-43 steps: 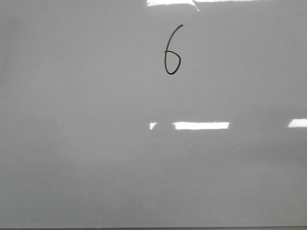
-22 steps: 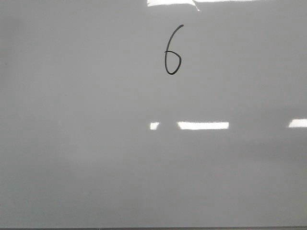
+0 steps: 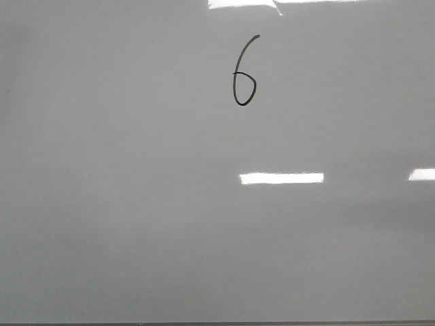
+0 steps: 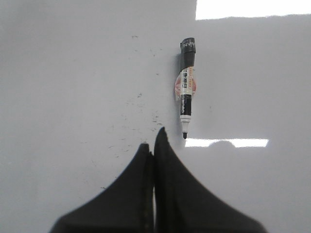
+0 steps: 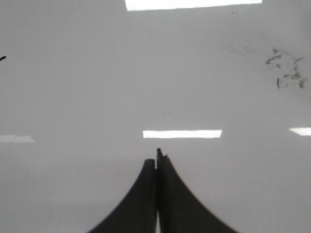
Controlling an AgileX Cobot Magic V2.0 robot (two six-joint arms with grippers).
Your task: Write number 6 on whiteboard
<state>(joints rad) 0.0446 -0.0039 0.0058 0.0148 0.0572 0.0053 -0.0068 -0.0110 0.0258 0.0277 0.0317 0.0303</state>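
A thin black number 6 stands drawn on the glossy grey-white whiteboard, near its far middle in the front view. Neither arm shows in that view. In the left wrist view, my left gripper is shut with nothing between its fingers. An uncapped black-and-white marker lies flat on the board just beyond it, its tip pointing toward the fingers. My right gripper is shut and empty above bare board.
Bright rectangular light reflections lie across the board. Faint smudges of old ink show in the right wrist view, and small specks near the marker. The board's dark near edge runs along the bottom of the front view.
The figure 6 is unchanged. The small separate reflection left of the long bright bar has vanished, and the bar now reaches further left.
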